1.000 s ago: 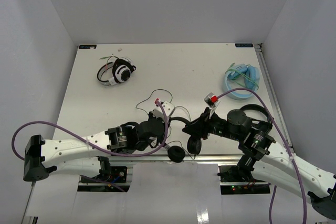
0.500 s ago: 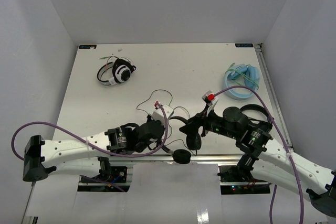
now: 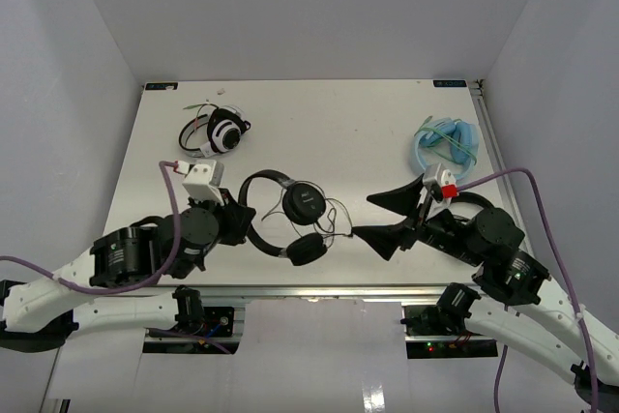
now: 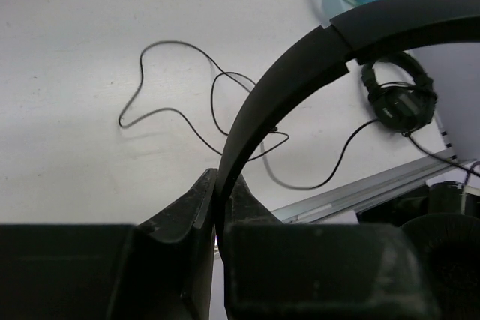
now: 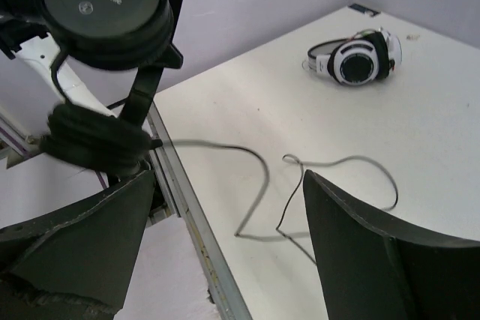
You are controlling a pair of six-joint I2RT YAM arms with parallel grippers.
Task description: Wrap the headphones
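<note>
The second black pair [image 4: 397, 103] is mostly lying out of sight under the right arm from above. Only the left wrist view is showing it properly, beside the pale blue pair [image 3: 447, 142], which that same view is cutting off at its top edge. One earcup of the headphones [image 3: 305, 202] is running off the bottom right corner of the left wrist view. The pale lettering on the earcups is showing in the right wrist view, but I am not managing to read it. The thin black cable [image 3: 336, 220] is straggling in loose loops over the white surface [image 3: 338, 123], and I am not finding its plug end.

I am counting four pairs in all: two black, one white-and-black [image 3: 218, 132] at the far left, and one pale blue at the far right. There are two arms, each with one tool.

The left tool [image 3: 235, 220] is pinching the thin headband between its closed fingers [image 4: 187, 222]. That is keeping the headphones near the front edge of the surface, between the two arms. Whether the earcups are touching the surface, I cannot tell. The right tool [image 3: 387, 215] is gaping wide just beside the cable, gripping nothing.
</note>
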